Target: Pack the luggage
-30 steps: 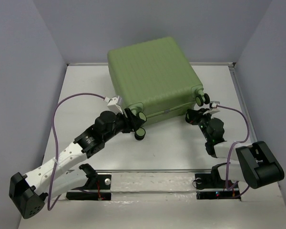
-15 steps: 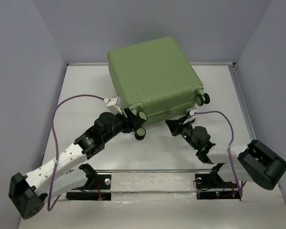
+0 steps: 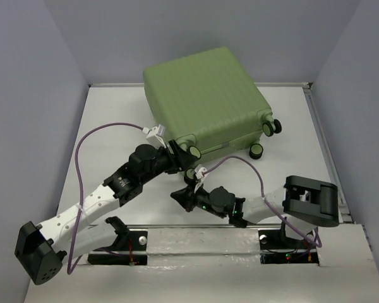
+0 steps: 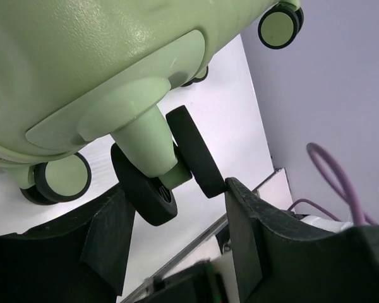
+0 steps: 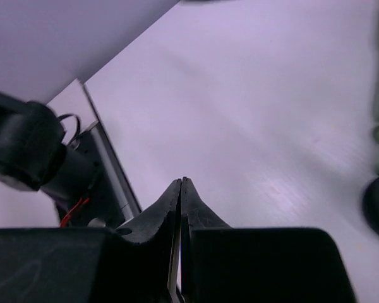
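Observation:
The luggage is a light-green ribbed suitcase, closed, at the back centre of the table. My left gripper is at its near-left corner. In the left wrist view the jaws stand on either side of a black twin caster wheel, touching it on both sides. Other wheels show at the right corner and below it. My right gripper is low over the table in front of the suitcase, pointing left. Its fingers are pressed together and empty.
Grey-purple walls close in the table on the left, back and right. A metal rail runs along the near edge by the arm bases. Purple cables loop from both wrists. The right arm's elbow sits at the right front.
My right arm has swung from the suitcase's right wheels to the left, low in front of the suitcase. The suitcase has shifted slightly, and a further wheel now shows at the right.

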Available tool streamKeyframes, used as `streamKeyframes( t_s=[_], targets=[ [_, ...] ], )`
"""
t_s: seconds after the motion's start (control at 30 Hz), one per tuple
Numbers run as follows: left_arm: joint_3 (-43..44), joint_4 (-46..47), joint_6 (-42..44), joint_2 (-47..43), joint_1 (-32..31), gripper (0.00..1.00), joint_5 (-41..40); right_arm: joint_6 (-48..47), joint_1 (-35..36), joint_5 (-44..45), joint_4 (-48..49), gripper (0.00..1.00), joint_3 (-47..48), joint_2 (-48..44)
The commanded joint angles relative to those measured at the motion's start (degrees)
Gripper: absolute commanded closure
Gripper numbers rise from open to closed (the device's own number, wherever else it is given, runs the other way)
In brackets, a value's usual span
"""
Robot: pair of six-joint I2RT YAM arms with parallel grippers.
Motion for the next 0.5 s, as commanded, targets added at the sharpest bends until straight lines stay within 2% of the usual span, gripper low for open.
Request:
streamKeyframes(
  t_s=[0.0, 0.03, 0.07, 0.1, 0.13, 0.17, 0.23, 0.3, 0.47],
  targets=[
    [5.78, 9.63, 2.84, -5.81, -0.35, 0.94, 1.36, 2.72, -7.84, 7.3, -5.68, 0.93, -6.29, -12.05],
    [5.07, 9.63, 2.84, -7.04, -0.35, 0.94, 0.31, 3.69, -13.1, 7.27, -7.79, 0.93, -9.21, -18.6],
    [4.28, 9.97, 2.66, -7.57, -0.35, 0.94, -0.05, 4.05, -15.5, 7.61, -9.29, 0.93, -11.85, -22.15],
    [2.62, 10.32, 2.23, -8.01, -0.35, 0.94, -0.4, 3.88, -17.87, 7.53, -16.53, 0.91, -13.96, -25.49],
    [1.91, 10.68, 2.22, -8.45, -0.35, 0.94, -0.49, 3.53, -19.98, 7.44, -16.6, 0.88, -13.81, -28.05],
    [1.38, 11.29, 1.7, -8.8, -0.35, 0.94, -0.67, 3.09, -23.75, 7.27, -25.13, 0.79, -13.29, -31.38],
    [0.67, 11.56, 1.52, -8.72, -0.35, 0.94, -0.58, 1.77, -26.58, 6.31, -30.46, 0.69, -13.02, -33.16],
    [0.67, 11.65, 1.7, -8.55, -0.35, 0.94, -0.58, 1.33, -31.4, 5.95, -32.59, 0.63, -12.23, -33.17],
    [0.76, 11.47, 1.96, -8.81, -0.35, 0.94, 0.21, -1.13, -36.26, 2.26, -32.95, 0.48, -10.21, -29.84]
  ],
)
